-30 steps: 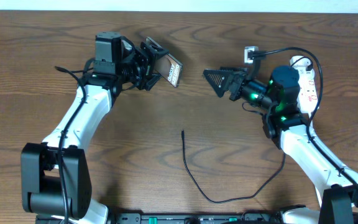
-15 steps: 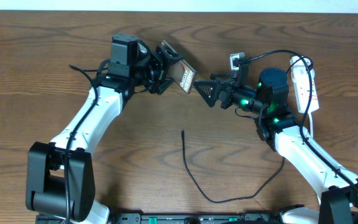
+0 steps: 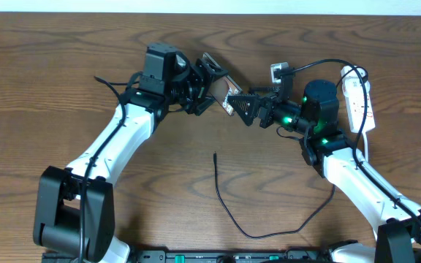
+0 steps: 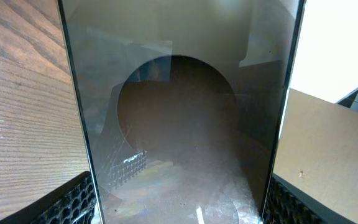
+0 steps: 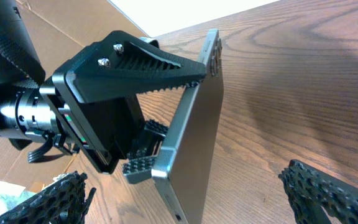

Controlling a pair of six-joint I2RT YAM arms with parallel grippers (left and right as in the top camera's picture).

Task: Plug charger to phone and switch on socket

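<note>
**Q:** How many arms do you have in view?
**A:** Two. Your left gripper [image 3: 205, 86] clamps the one phone [image 3: 218, 77] by its edges, tilted above the table [image 3: 35, 88]. Your right gripper [image 3: 234, 102] stands spread just beside the phone's end.
**Q:** What else is there?
**A:** One socket [image 3: 358, 95] at far right. One charger [image 3: 225, 208] lies loose near centre.

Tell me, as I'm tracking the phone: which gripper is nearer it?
Left: the left gripper holds the phone in its fingers. The right gripper, open, faces its free end.
</note>
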